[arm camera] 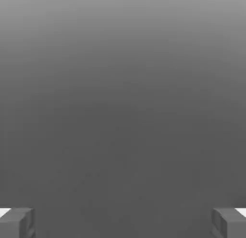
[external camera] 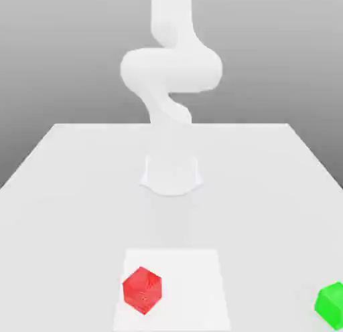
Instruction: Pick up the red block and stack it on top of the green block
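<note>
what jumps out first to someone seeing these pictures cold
The red block stands out, sitting on a paler square patch near the front of the white table. The green block sits apart at the exterior view's right edge. Behind them rises the white arm.

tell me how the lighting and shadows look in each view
Exterior view: flat, washed-out light; the white arm nearly melts into the table, and the red block and green block cast hardly any shadow. Hand view: a smooth grey gradient behind the open hand.
</note>
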You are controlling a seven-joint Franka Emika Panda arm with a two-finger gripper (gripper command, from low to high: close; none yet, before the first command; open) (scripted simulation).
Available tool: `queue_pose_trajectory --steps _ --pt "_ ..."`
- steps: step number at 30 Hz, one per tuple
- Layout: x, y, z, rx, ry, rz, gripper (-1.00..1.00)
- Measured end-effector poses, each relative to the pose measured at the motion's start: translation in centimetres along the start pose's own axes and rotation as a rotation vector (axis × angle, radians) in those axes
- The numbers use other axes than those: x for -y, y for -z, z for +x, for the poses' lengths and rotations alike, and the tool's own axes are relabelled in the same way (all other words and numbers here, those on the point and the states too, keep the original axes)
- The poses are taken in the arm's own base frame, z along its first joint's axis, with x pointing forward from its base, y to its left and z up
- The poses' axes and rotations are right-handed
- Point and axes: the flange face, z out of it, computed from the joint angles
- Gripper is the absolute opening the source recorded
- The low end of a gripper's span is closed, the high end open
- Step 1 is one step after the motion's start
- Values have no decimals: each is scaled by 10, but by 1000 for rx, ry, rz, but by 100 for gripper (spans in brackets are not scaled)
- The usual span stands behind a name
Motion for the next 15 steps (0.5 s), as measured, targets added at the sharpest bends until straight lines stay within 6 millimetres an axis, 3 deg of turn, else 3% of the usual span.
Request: queue_pose_trajectory --steps 7,15 --pt "-36 -153 -18 71 -142 -239 0" --pt "-120 -291 -64 186 -318 -462 0"
